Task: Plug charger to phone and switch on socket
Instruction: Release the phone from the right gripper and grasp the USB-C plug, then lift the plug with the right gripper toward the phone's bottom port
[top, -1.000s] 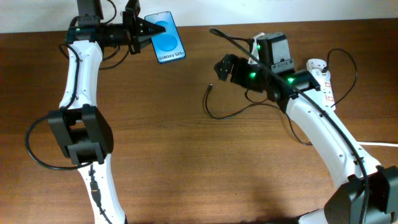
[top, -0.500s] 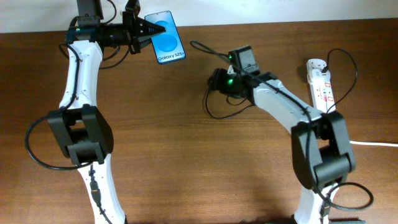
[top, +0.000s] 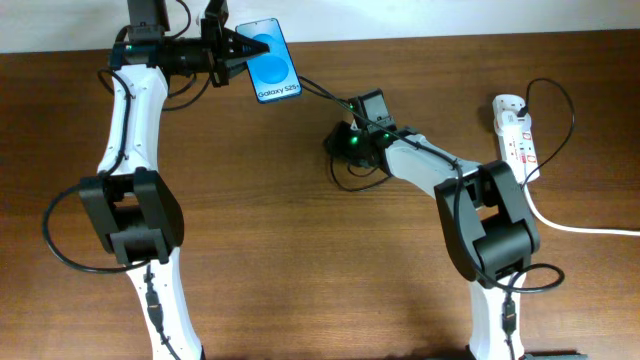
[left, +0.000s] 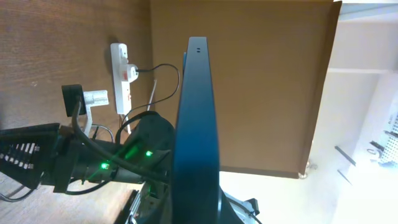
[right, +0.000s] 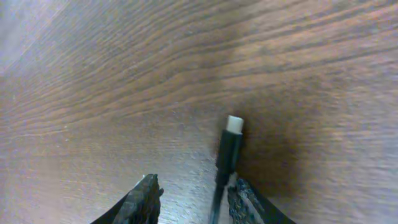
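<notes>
The phone (top: 270, 62), blue screen up, hangs above the table's back left with my left gripper (top: 233, 47) shut on its edge. The left wrist view shows the phone (left: 196, 118) edge-on. The charger's small plug tip (right: 234, 124) lies on the wood, its black cable running back between my right gripper's (right: 194, 200) fingers. The cable rests against the right finger (right: 250, 204), while the left finger (right: 143, 200) stands clear of it. In the overhead view the right gripper (top: 341, 141) is low at the table's middle. The white socket (top: 515, 128) lies at the far right.
A thick white cord (top: 590, 228) runs from the socket off the right edge. The socket (left: 122, 73) also shows in the left wrist view, a black cable plugged into it. The table's back edge meets a pale wall just behind the phone.
My right arm has swung left and down to the plug tip, and its jaws have narrowed around the cable. The left arm and the phone have not moved.
</notes>
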